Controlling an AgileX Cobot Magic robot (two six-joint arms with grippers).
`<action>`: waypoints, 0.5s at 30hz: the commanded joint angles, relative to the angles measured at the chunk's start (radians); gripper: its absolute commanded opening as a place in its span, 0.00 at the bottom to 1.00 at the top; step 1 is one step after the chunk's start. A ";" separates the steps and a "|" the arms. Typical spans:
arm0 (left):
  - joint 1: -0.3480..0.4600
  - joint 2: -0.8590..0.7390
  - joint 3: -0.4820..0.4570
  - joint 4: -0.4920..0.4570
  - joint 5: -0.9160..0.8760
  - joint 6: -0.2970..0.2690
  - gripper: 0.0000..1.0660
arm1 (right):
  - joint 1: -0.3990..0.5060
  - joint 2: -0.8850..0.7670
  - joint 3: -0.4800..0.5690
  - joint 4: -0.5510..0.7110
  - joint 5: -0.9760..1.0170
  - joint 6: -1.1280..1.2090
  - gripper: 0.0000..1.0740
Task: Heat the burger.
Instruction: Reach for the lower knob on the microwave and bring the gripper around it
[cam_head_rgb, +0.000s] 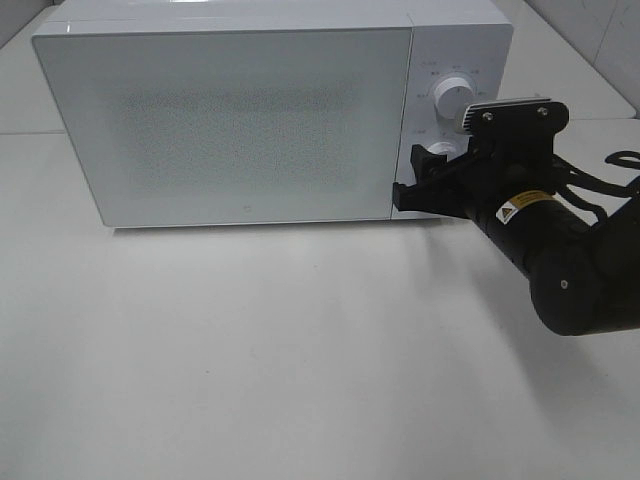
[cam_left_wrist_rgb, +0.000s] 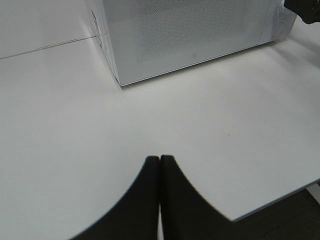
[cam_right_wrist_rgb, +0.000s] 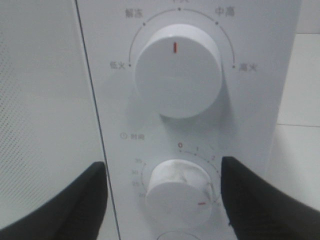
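1. Exterior high view: white microwave (cam_head_rgb: 240, 120) on a white surface (cam_head_rgb: 300, 350), door shut. The right arm reaches from the right to the control panel, and the right fingers (cam_head_rgb: 425, 190) sit at the lower knob (cam_head_rgb: 440, 152), under the upper knob (cam_head_rgb: 452, 93). The left arm is out of this view.
2. Right wrist view only: dial markings legible. The upper knob's (cam_right_wrist_rgb: 177, 70) red mark points straight up. The lower knob's (cam_right_wrist_rgb: 180, 192) red mark sits well round from the 0.
3. Left wrist view only: the microwave's (cam_left_wrist_rgb: 190, 35) near bottom corner and side wall, seen across bare surface (cam_left_wrist_rgb: 75, 125).
4. Contents: the door window is a fine dot mesh and nothing shows through it. The burger appears in no view, so its location cannot be told.
5. Right fingers (cam_right_wrist_rgb: 260, 200): spread apart, one either side of the lower knob. One is clearly clear of it; the other is just beside it, contact not resolvable. Nothing clamped.
6. Left fingers (cam_left_wrist_rgb: 150, 190): pressed together, tips meeting, nothing between them, above the surface and well apart from the microwave.
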 joint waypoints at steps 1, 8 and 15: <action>0.004 -0.018 0.002 -0.006 -0.009 -0.004 0.00 | 0.004 -0.004 -0.020 0.024 -0.003 -0.014 0.61; 0.004 -0.018 0.002 -0.006 -0.009 -0.004 0.00 | 0.004 -0.004 -0.022 0.043 0.007 -0.014 0.61; 0.004 -0.018 0.002 -0.006 -0.009 -0.004 0.00 | 0.004 -0.004 -0.063 0.021 0.076 -0.014 0.61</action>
